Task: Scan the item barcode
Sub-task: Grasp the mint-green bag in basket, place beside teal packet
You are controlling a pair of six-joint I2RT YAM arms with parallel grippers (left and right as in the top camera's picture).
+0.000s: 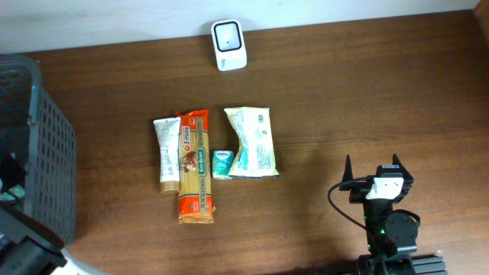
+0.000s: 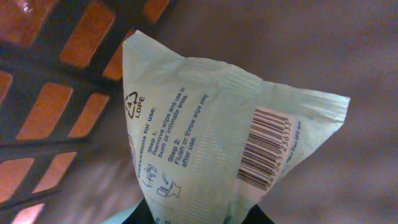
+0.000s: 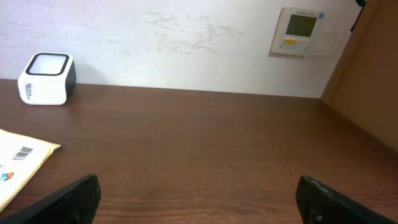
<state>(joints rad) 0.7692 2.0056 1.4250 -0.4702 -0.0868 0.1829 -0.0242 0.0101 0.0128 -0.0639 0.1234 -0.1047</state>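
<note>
**Wipes packet pinched, barcode facing out**

The left gripper [image 2: 200, 216] clamps the lower end of a pale green wipes packet [image 2: 205, 124], which stands just in front of the dark basket wall [image 2: 62, 67]. The packet's crinkled film carries a black barcode [image 2: 264, 149], a recycling triangle and printed use instructions. The right gripper [image 3: 199, 202] stands spread wide above the wooden table [image 3: 205, 137].

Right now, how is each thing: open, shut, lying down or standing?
Sachet: held up, barcode showing.
Left gripper: shut on it.
Right gripper: open, empty.
Scanner: standing upright.
Tube: lying flat.
Pasta: lying flat.
Wipes: lying flat.
Small pack: lying flat.
Basket: open on top.
</note>
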